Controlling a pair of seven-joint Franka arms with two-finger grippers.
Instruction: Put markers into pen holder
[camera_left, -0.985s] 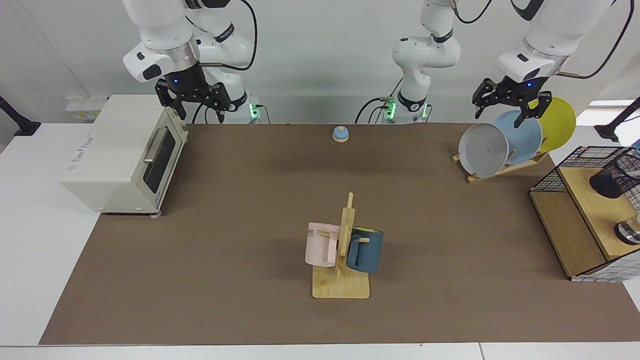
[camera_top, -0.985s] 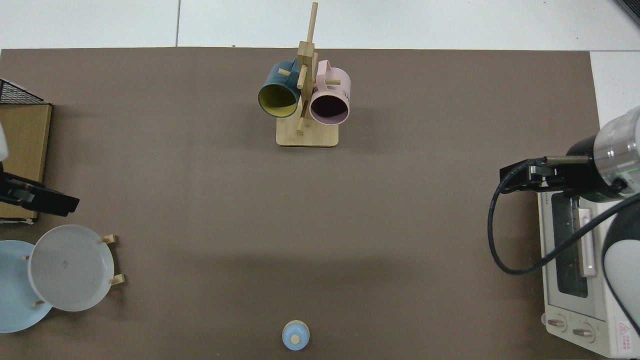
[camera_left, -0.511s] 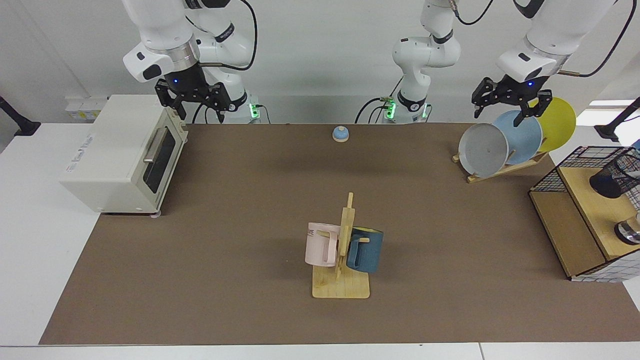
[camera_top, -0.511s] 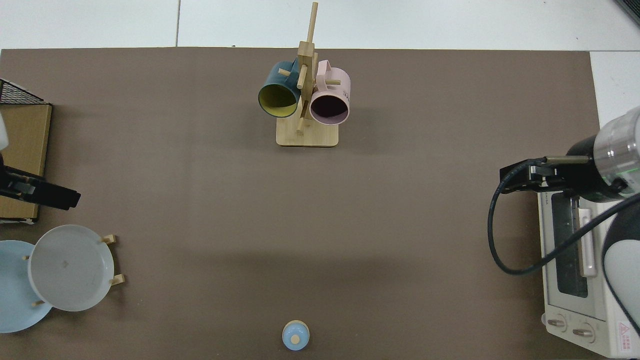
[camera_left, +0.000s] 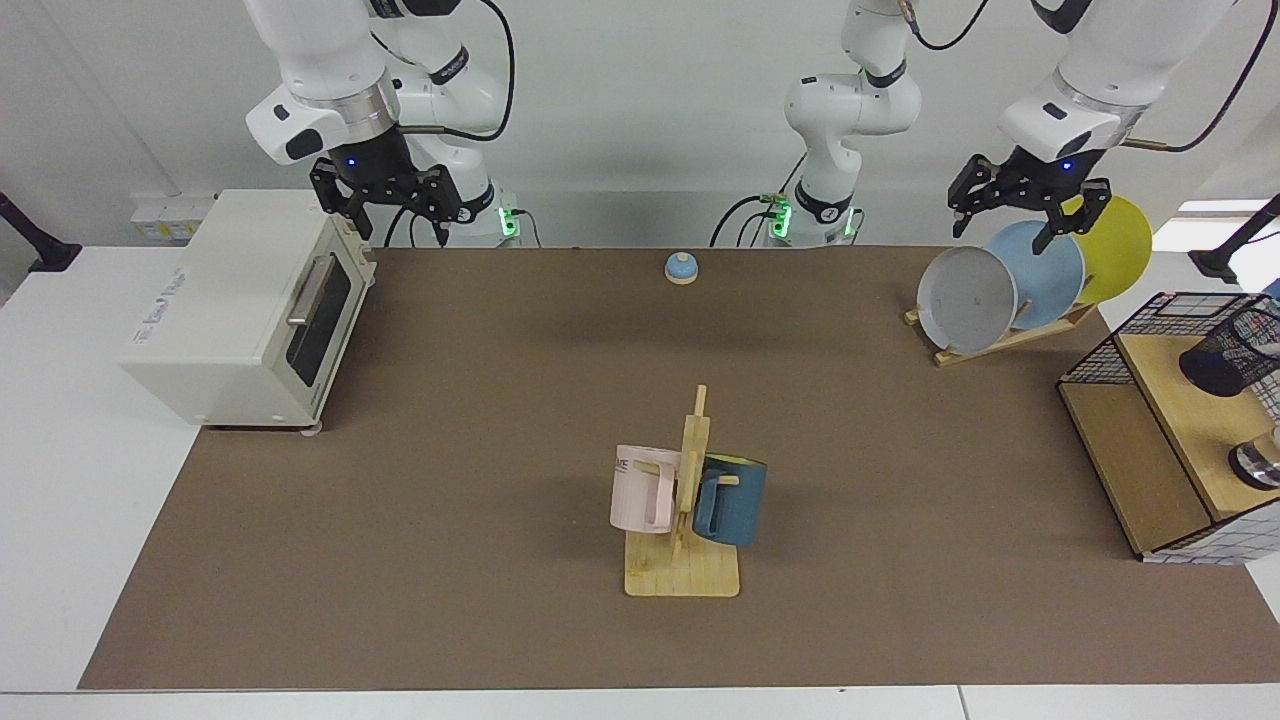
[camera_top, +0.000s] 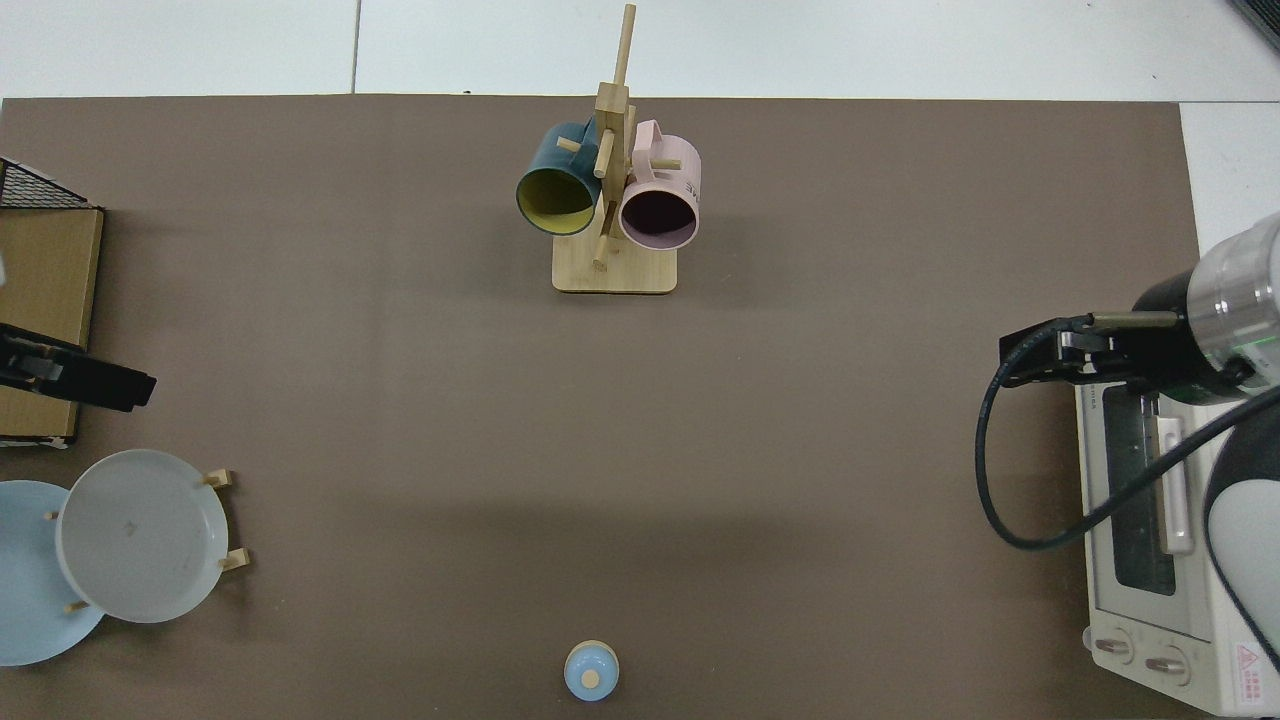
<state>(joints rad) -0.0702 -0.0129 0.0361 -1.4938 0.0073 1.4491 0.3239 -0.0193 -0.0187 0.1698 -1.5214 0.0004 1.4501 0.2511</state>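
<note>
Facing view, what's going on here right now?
Nothing is being held. The left gripper hangs open above the plate rack, near the wire shelf where the pen holder stands. The right gripper hangs open over the toaster oven, waiting. No marker is visible, so the task looks barely started.

Matt brown table mat (camera_left: 450, 480), pale wooden mug stand (camera_left: 683, 570) — black wire-mesh pen holder (camera_left: 1225, 358), glossy plates (camera_left: 966, 298)
</note>
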